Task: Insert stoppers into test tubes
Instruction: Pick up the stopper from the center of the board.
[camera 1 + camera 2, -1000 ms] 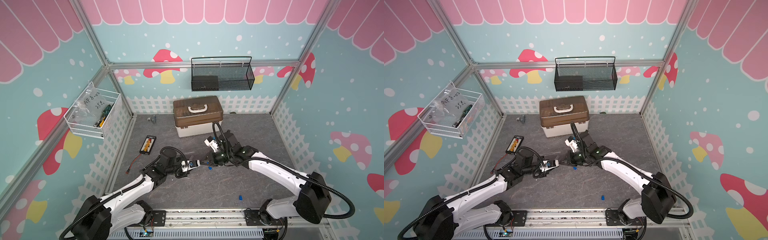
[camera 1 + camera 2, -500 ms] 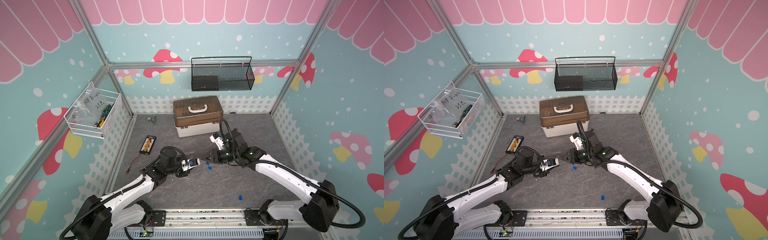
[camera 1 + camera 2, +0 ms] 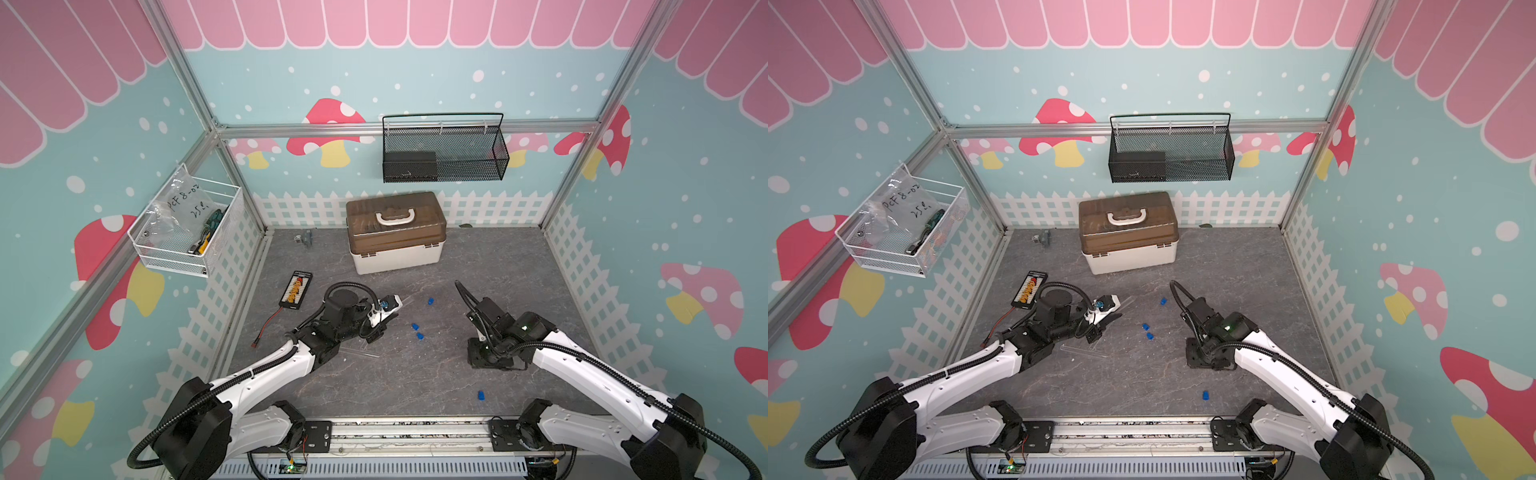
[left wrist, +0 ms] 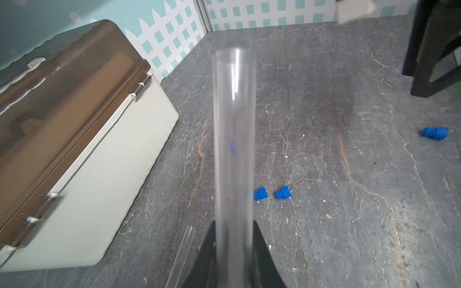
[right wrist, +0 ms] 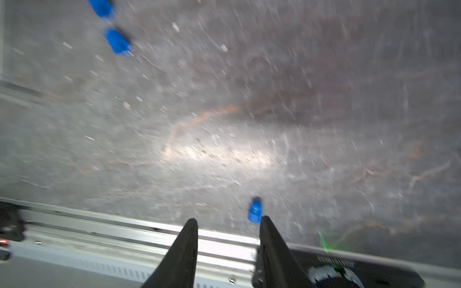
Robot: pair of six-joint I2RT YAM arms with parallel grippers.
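Left gripper (image 4: 234,224): clamped on a clear test tube (image 4: 234,124) held off the table (image 3: 415,382); the tube mouth is unplugged and the arm has moved a little.
Centre: two blue stoppers (image 3: 419,335) lie loose, with a third (image 3: 430,300) farther off.
Right gripper (image 5: 228,220): has left the tube mouth, fingers now parted and empty. The arm has swung right and nearward, wrist tipped down beside the near stopper (image 5: 255,212).
Insertion likely missed; a fresh pickup is needed.

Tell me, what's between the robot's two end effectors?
Three blue stoppers lie there, two side by side, all loose; both top views show them.
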